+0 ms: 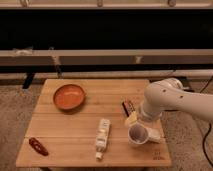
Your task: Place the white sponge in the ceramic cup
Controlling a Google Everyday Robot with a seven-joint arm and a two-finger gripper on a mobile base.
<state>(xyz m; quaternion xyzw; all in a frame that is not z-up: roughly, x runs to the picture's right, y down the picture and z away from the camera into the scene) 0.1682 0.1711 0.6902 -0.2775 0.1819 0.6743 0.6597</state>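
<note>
The white sponge shows as a small pale block just right of the ceramic cup. The cup stands upright on the wooden table near its front right corner. My gripper hangs at the end of the white arm, directly over the cup's far rim. The arm hides its jaws, so I cannot tell whether the sponge is held or not.
An orange-red bowl sits at the table's back left. A long white tube lies in the front middle, and a red object at the front left. A dark snack bar lies behind the cup.
</note>
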